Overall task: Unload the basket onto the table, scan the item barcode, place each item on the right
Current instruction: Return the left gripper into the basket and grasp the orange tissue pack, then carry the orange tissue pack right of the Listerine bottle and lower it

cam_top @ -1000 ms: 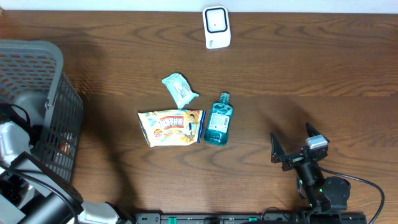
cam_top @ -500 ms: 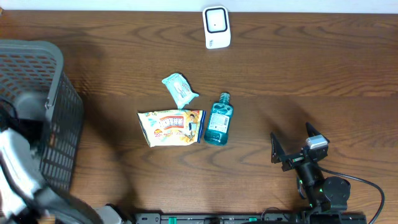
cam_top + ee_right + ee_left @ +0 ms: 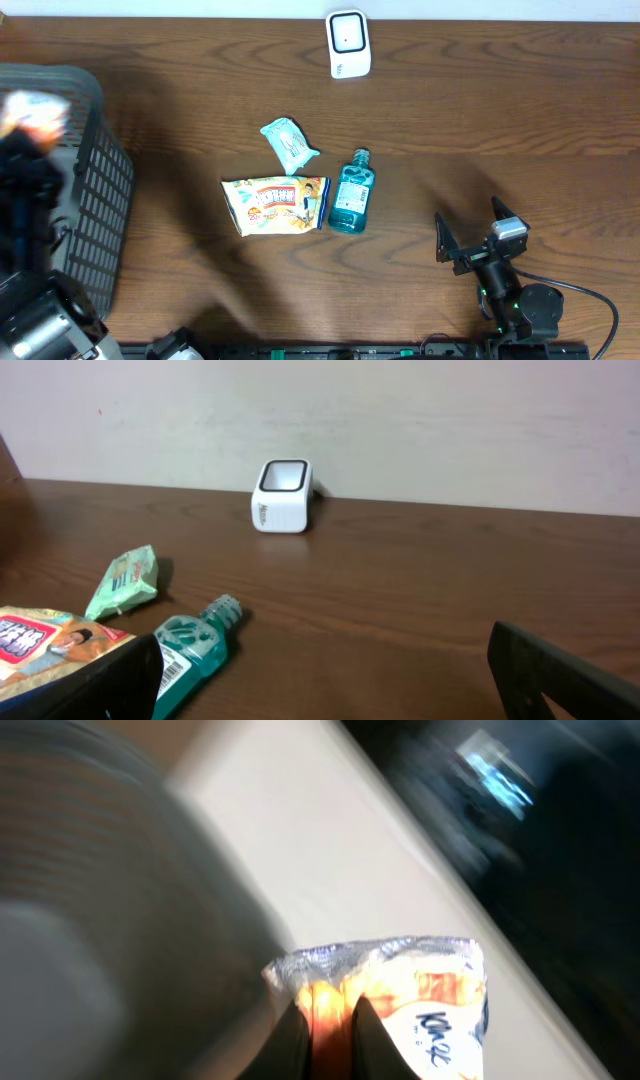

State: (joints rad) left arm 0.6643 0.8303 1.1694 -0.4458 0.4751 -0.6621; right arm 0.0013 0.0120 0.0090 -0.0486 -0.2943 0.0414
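My left gripper [image 3: 330, 1032] is shut on the crimped edge of an orange-and-white snack packet [image 3: 425, 995]; the left wrist view is blurred by motion. From overhead, the left arm is a dark smear over the grey basket [image 3: 100, 190], with the packet [image 3: 35, 110] at its top. The white barcode scanner [image 3: 348, 44] stands at the table's far edge, also in the right wrist view [image 3: 282, 495]. My right gripper [image 3: 478, 242] rests open at the front right, nothing between its fingers.
On the table's middle lie a snack bag [image 3: 276, 204], a small green packet [image 3: 288, 143] and a teal mouthwash bottle [image 3: 350, 195]. The bottle [image 3: 190, 645] lies well to the left of my right gripper. The basket fills the left edge.
The left arm has swung up from inside the basket, carrying the snack packet toward the far left. The right arm and the table items have not moved.
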